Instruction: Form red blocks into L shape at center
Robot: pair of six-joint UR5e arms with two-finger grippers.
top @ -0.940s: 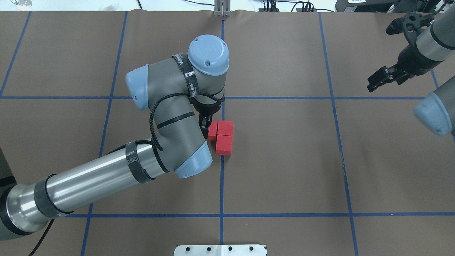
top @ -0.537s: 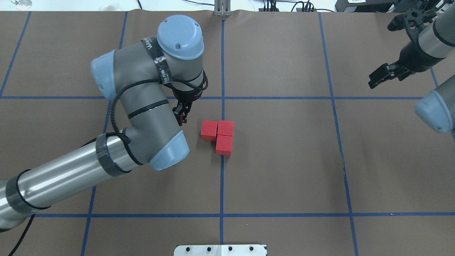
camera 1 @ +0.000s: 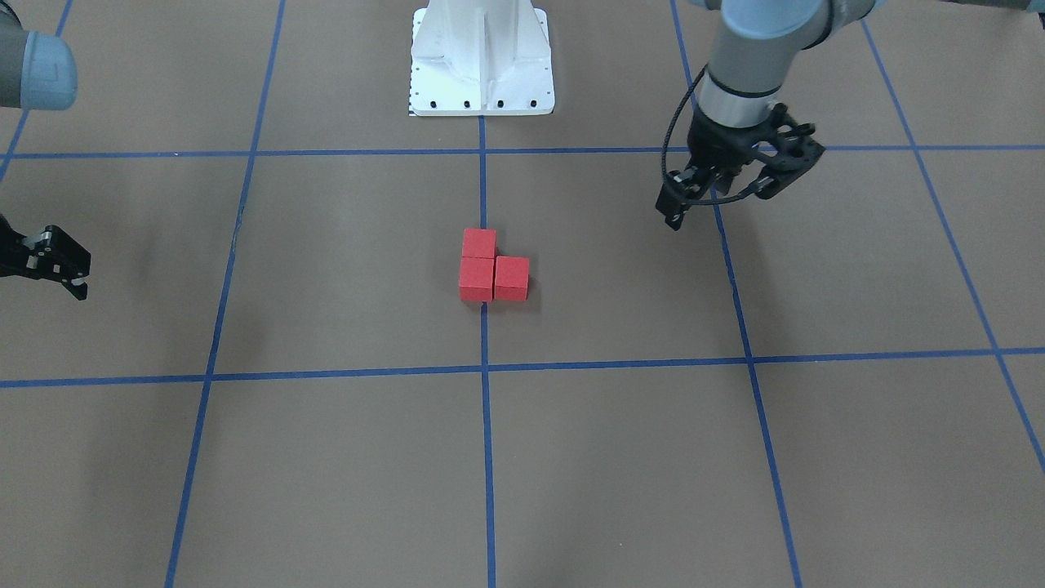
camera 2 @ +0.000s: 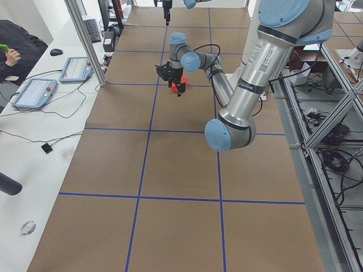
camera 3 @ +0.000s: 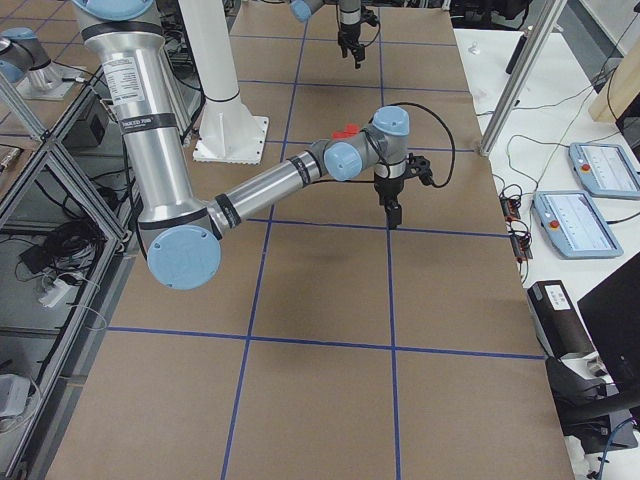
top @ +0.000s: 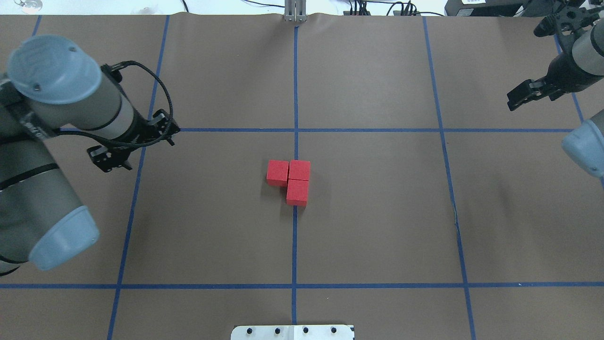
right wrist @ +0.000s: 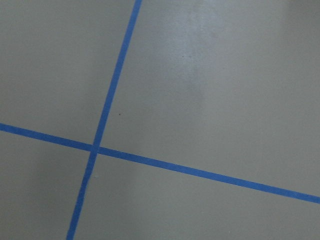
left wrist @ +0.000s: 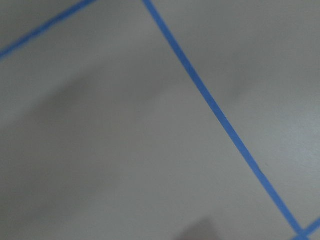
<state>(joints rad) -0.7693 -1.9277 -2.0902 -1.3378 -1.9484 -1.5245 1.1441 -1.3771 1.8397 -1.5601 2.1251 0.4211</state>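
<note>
On the desk [top: 377, 212] the corner block [top: 299, 170] touches two more: the second block [top: 277, 172] just at its left, the third block [top: 297, 192] just before it, toward the robot base [top: 292, 332].

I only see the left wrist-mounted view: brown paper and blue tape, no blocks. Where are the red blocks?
Observer: The three red blocks sit touching one another in an L on the table's centre tape line.
Operator: Is the left hand carrying anything?
Observer: No. The left hand is empty and well clear of the blocks, out on the robot's left side.
Operator: And the right hand?
Observer: The right hand is far off on the opposite side, and it holds no block either.
</note>
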